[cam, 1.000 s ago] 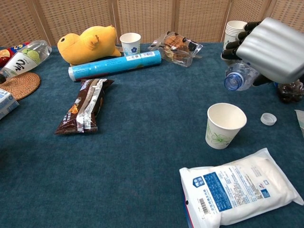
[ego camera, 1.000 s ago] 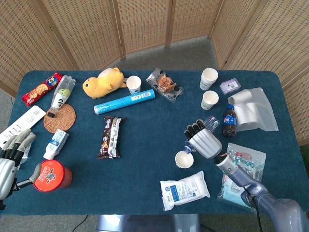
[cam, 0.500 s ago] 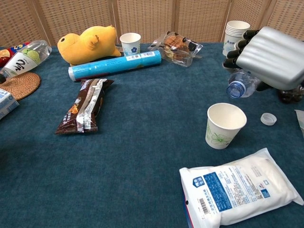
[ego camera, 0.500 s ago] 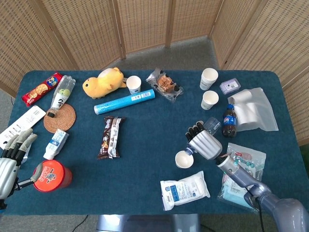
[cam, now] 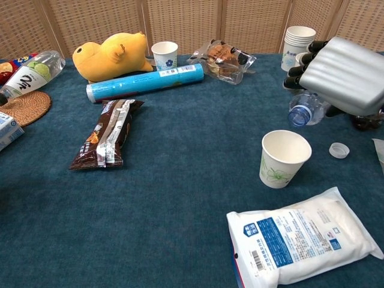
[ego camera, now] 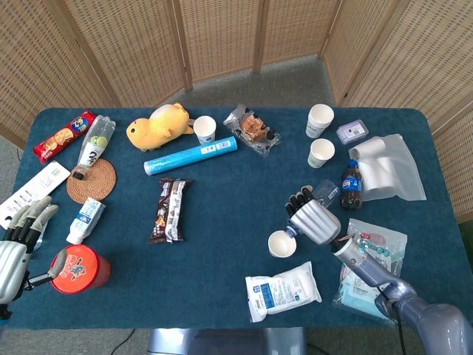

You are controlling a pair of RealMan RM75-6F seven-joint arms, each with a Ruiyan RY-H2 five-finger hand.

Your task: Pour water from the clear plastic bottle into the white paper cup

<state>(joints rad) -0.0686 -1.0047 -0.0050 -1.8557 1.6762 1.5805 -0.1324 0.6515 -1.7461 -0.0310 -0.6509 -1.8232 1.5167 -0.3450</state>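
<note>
The clear plastic bottle is held tipped on its side by the right hand, whose fingers are wrapped round its body, the uncapped mouth being just above and behind the rim of the white paper cup at the near right of the table. The thin bottle is judged light and easily crushed, so a mid-body hold with gentle pressure is favoured, while the cup is judged light and easily toppled. The left hand is seen at the near left edge, fingers apart and nothing held.
</note>
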